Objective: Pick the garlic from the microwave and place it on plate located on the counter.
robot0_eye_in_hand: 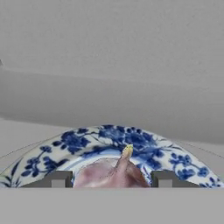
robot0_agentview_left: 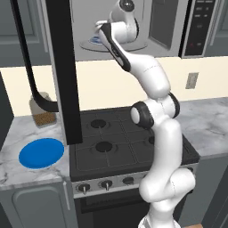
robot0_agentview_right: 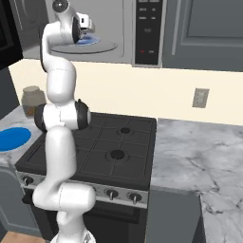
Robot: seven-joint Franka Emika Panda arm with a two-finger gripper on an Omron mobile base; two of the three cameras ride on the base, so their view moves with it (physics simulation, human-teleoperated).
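The arm is reached up into the open microwave (robot0_agentview_left: pixel 133 26), whose black-framed door (robot0_agentview_left: pixel 62 71) is swung out to the left in the left base view. In the hand view, the garlic (robot0_eye_in_hand: pixel 111 174) is seen lying on a small blue-and-white patterned plate (robot0_eye_in_hand: pixel 78 146), which rests on the glass turntable (robot0_agentview_right: pixel 102 48) inside the grey cavity. The jaws (called here the gripper (robot0_eye_in_hand: pixel 111 180)) are placed on either side of the bulb, one dark fingertip (robot0_eye_in_hand: pixel 57 180) to its left and the other to its right, with a narrow gap visible at each side; whether the bulb is actually clamped cannot be told. The pointed yellowish tip of the garlic is directed away from the hand. The solid blue plate (robot0_agentview_left: pixel 41 153) is set on the marbled table (robot0_agentview_left: pixel 26 133) left of the black stovetop (robot0_agentview_left: pixel 129 142), well apart from the microwave. A jar with brown contents (robot0_agentview_left: pixel 42 109) is stood behind that plate, near the wall.
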